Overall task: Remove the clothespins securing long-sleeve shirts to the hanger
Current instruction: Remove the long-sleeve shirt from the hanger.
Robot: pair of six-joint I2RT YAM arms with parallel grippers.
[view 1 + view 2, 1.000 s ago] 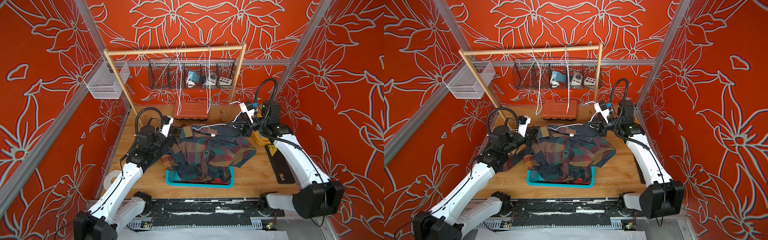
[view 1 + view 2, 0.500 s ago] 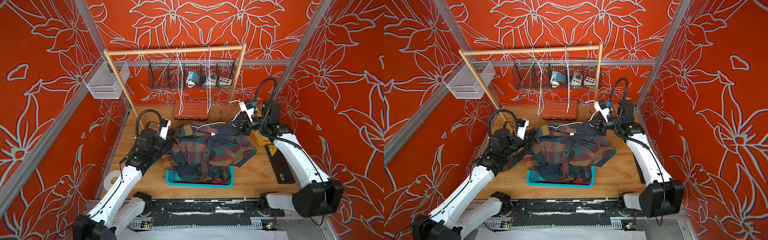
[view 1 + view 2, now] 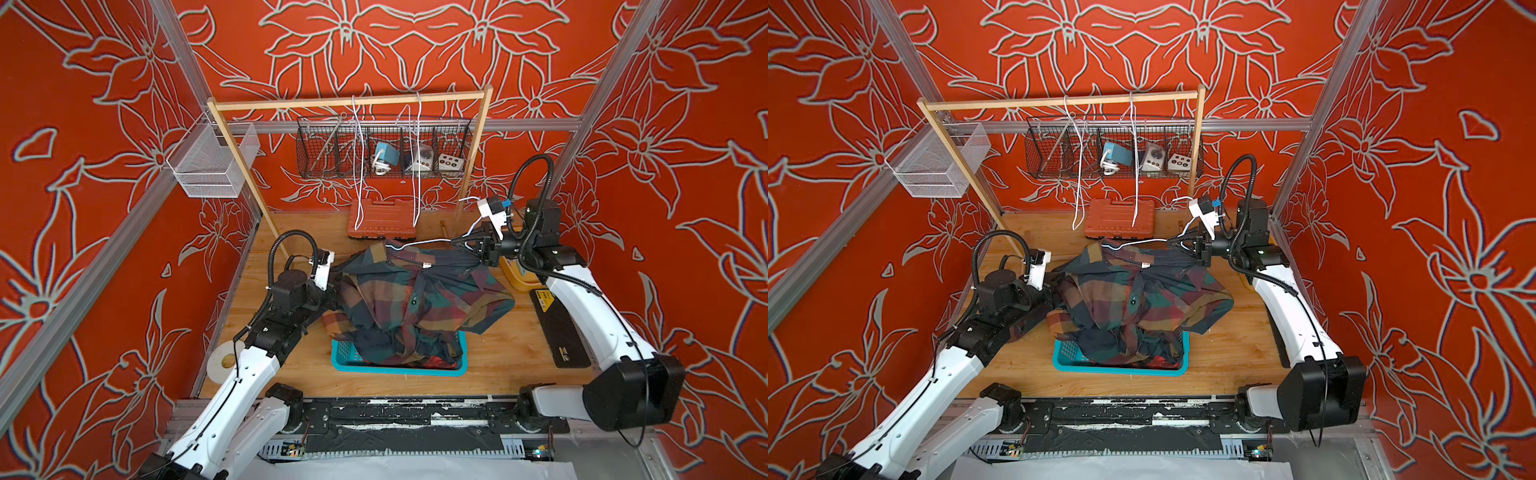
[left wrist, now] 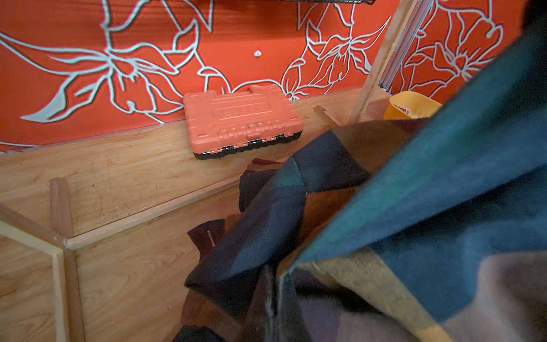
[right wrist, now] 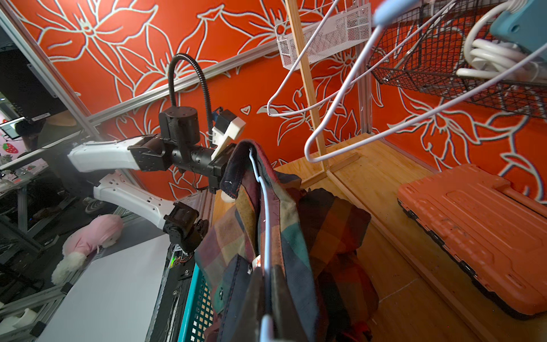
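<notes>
Left pincer (image 5: 226, 170), clamped on shirt (image 3: 415, 299), pulled back slightly; right pincer (image 3: 467, 244), pinching hanger (image 5: 267, 225), barely shifted.

Left arm (image 3: 245, 374) reaching forward with elbow bent, left gripper (image 5: 224, 177) level and pointing inward, fingers pinched shut, right arm (image 3: 582, 303) stretched forward, wrist turned inward toward centre, right gripper (image 3: 460, 242) raised, fingers (image 5: 251, 299) closed together.

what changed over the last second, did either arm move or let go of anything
The left gripper drew back slightly toward its base, tugging the edge of the plaid shirt with it. Nothing was released: it stays shut on the shirt, and the right gripper stays shut on the white hanger inside it. The teal basket did not move.
</notes>
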